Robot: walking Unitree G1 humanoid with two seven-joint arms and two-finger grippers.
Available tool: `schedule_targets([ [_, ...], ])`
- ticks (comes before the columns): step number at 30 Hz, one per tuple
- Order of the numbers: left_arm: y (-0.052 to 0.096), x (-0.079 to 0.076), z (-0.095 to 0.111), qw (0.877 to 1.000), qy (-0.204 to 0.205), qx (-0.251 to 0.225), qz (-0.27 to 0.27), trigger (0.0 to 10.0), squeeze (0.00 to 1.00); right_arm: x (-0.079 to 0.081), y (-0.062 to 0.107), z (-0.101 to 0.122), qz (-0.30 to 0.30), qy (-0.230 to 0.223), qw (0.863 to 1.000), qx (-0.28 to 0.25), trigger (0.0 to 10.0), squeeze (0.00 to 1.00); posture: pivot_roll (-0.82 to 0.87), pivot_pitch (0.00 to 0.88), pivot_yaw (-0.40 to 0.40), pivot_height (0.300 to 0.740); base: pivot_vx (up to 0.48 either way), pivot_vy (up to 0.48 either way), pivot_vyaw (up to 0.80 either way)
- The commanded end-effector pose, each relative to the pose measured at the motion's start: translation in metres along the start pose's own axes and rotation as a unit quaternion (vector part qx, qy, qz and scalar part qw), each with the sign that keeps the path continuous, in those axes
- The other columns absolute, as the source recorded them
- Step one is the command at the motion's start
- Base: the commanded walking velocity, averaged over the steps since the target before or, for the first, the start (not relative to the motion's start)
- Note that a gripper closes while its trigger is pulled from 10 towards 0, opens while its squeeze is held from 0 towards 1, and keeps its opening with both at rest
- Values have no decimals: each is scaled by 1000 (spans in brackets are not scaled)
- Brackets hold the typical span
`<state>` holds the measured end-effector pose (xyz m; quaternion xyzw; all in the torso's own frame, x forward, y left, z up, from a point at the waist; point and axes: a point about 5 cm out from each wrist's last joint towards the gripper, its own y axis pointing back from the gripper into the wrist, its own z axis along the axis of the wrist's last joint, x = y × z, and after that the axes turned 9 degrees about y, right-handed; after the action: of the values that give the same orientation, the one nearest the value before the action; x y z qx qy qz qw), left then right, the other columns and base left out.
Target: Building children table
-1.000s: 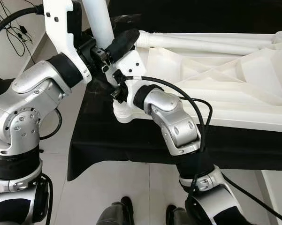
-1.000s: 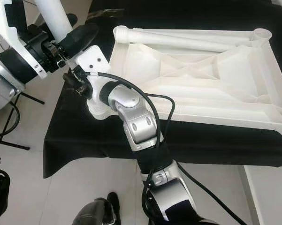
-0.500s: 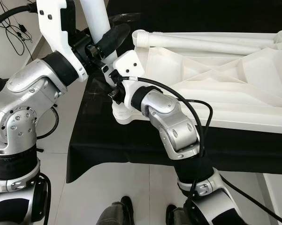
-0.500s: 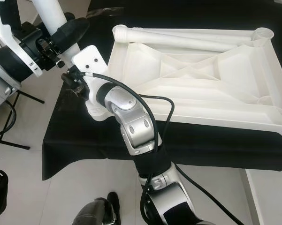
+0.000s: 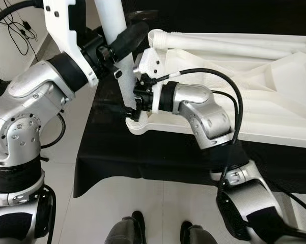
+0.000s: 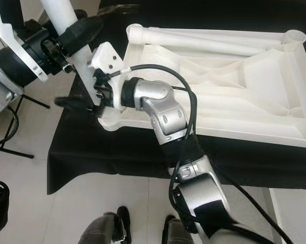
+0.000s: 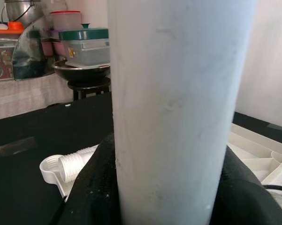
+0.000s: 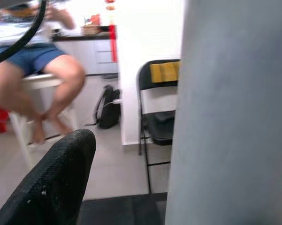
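Note:
A white table top (image 5: 254,86) lies upside down on a black cloth. A white table leg (image 5: 123,76) stands steeply tilted, and its lower end meets the corner socket (image 5: 137,124) nearest me. My left gripper (image 5: 132,34) is shut on the leg's upper part, one black finger on each side in the left wrist view. My right gripper (image 6: 79,104) reaches leftward at the leg's lower end, just above the socket. It is open, with a gap between its visible finger (image 8: 47,187) and the leg (image 8: 234,112). A second leg (image 6: 209,40) lies along the top's far side.
The black cloth (image 5: 142,152) hangs over the near edge, above a tiled floor (image 5: 117,203). Cables (image 5: 15,30) trail at the far left. Beyond the table a person (image 8: 47,79) sits on a stool beside a black folding chair (image 8: 157,112). Food containers (image 7: 82,47) stand behind.
My right arm has swung its elbow out to the right, and its gripper has risen a little at the leg's lower end. The leg now shows reaching down to the corner socket.

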<state>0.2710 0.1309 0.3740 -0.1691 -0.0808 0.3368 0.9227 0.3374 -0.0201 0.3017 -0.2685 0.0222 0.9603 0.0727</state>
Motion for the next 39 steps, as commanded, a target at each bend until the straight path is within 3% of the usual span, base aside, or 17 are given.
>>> schedule_targets([
  [1, -3, -9, -1, 999, 2, 16, -32, 0, 0, -1, -15, 11, 63, 23, 998, -19, 10000, 0, 92, 294, 87, 740, 0, 0, 0],
  [6, -4, -10, 0, 999, 2, 17, -33, 0, 0, -3, -19, 11, 85, 31, 996, -10, 10000, 0, 96, 297, 87, 740, 0, 0, 0],
  [7, -4, -10, 0, 999, 2, 17, -33, 0, 0, -3, -19, 10, 94, 31, 995, -10, 0, 0, 97, 297, 87, 740, 0, 0, 0],
  [17, -6, -10, 1, 999, 2, 18, -36, 0, 0, -5, -21, 2, 134, 22, 991, -12, 0, 0, 88, 306, 91, 740, 0, 0, 0],
  [26, -8, -10, 1, 999, 2, 20, -39, 0, 0, -6, -21, -7, 109, 12, 994, -3, 0, 0, 84, 308, 94, 740, 0, 0, 0],
  [27, -7, -8, 1, 999, 8, 17, -32, 2000, 0, -6, -19, -10, 97, 9, 995, 0, 0, 0, 82, 309, 94, 740, 0, 0, 0],
  [28, -7, -8, 1, 999, 8, 17, -32, 2000, 0, -6, -19, -10, 97, 9, 995, 0, 0, 0, 82, 309, 94, 740, 0, 0, 0],
  [29, -7, -7, 0, 999, 9, 18, -26, 10000, 1000, -7, -18, -13, 84, 5, 996, 3, 0, 0, 80, 310, 94, 740, 0, 0, 0],
  [34, -6, -4, 1, 1000, 5, 18, -14, 10000, 1000, -8, -15, -18, 47, 1, 999, 14, 0, 0, 73, 313, 92, 740, 0, 0, 0],
  [36, -4, 6, 4, 1000, -10, 10, 19, 10000, 1000, -9, -15, -24, -10, -9, 999, 49, 0, 0, 66, 313, 89, 740, 0, 0, 0],
  [37, -2, 10, 5, 1000, -10, 7, 26, 10000, 0, -13, -15, -41, -122, -28, 982, 141, 0, 0, 62, 313, 88, 740, 0, 0, 0],
  [38, -2, 10, 5, 1000, -10, 7, 26, 10000, 0, -13, -15, -41, -122, -28, 982, 141, 0, 0, 62, 313, 88, 740, 0, 0, 0],
  [39, -1, 13, 6, 1000, -8, 5, 28, 10000, 0, -15, -11, -52, -201, -31, 957, 208, 0, 0, 58, 314, 88, 740, 0, 0, 0],
])
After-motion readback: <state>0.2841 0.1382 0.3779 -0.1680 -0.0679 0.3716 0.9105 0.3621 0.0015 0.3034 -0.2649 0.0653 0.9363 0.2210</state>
